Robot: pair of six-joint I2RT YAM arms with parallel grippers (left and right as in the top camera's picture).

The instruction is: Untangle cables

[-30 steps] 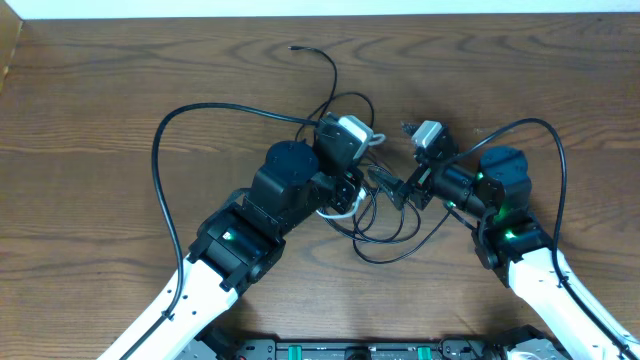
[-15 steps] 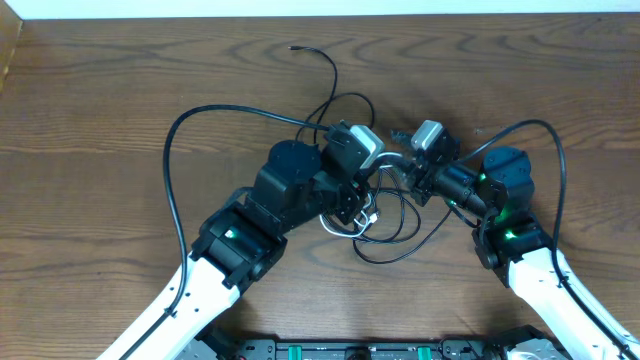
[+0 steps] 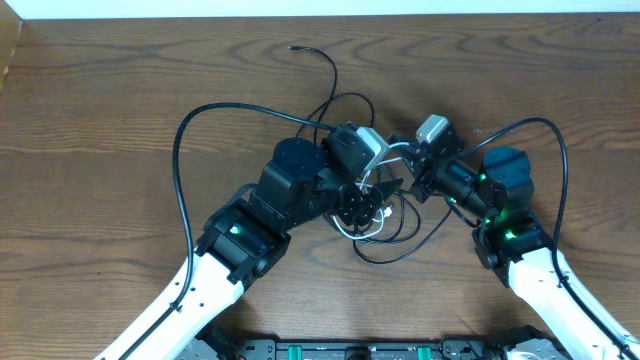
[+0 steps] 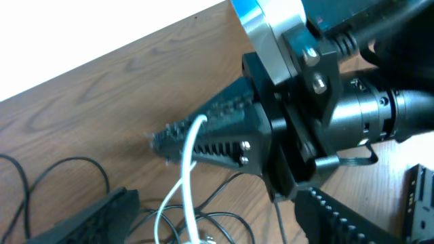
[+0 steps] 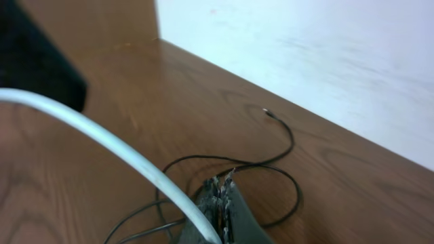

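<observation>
The thin white cable [image 4: 182,177] hangs in the air from my right gripper [image 3: 397,153], which is shut on it. The left wrist view shows the cable pinched between that gripper's toothed fingers [image 4: 217,139]. In the right wrist view it crosses just left of the closed right gripper [image 5: 222,186]. My left gripper [image 3: 368,200] stands open over the bundle. Its two fingers [image 4: 95,218] straddle the white cable and the black loops without touching them. The thin black cable [image 3: 404,236] lies in loops on the wood, and one plug end [image 3: 294,47] reaches toward the far edge.
Thick black arm cables arc over the table at the left [image 3: 180,150] and at the right [image 3: 556,165]. The two wrists sit close together at the table's middle. A pale wall [image 5: 305,54] borders the far edge of the wooden table [image 3: 120,80].
My right gripper has shut on the white cable. My left gripper has opened and let go, and it has shifted slightly right over the bundle.
</observation>
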